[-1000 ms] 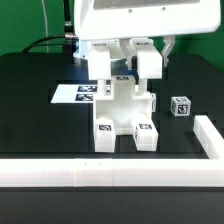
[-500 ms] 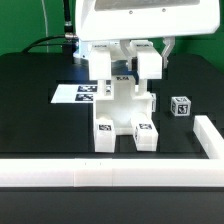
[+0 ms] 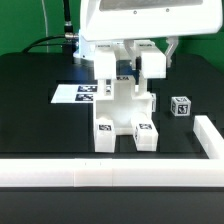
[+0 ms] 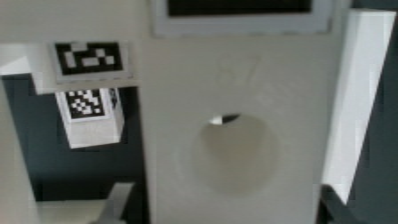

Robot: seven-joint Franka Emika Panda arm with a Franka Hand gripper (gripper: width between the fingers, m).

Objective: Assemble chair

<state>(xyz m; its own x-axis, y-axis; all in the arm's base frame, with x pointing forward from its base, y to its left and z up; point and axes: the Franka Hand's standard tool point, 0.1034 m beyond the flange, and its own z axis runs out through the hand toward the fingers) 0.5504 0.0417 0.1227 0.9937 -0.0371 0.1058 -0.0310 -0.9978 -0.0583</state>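
The partly built chair (image 3: 125,112) stands mid-table, white blocks with small black-and-white tags, its two front feet toward the near rail. My gripper (image 3: 124,62) hangs straight over it under the big white hand and is shut on a separate white piece held above it. In the wrist view that white piece (image 4: 240,110) fills the middle, with a small hole in its face. My gripper (image 4: 231,208) has its dark fingers (image 4: 135,200) tight against both of its sides. A tagged chair part (image 4: 89,70) shows beside it. A loose small tagged block (image 3: 180,106) lies at the exterior view's right.
The marker board (image 3: 78,94) lies flat behind the chair at the exterior view's left. A long low white border rail (image 3: 110,172) runs along the front, with a short arm (image 3: 208,135) up the exterior view's right. Cables trail at the back left.
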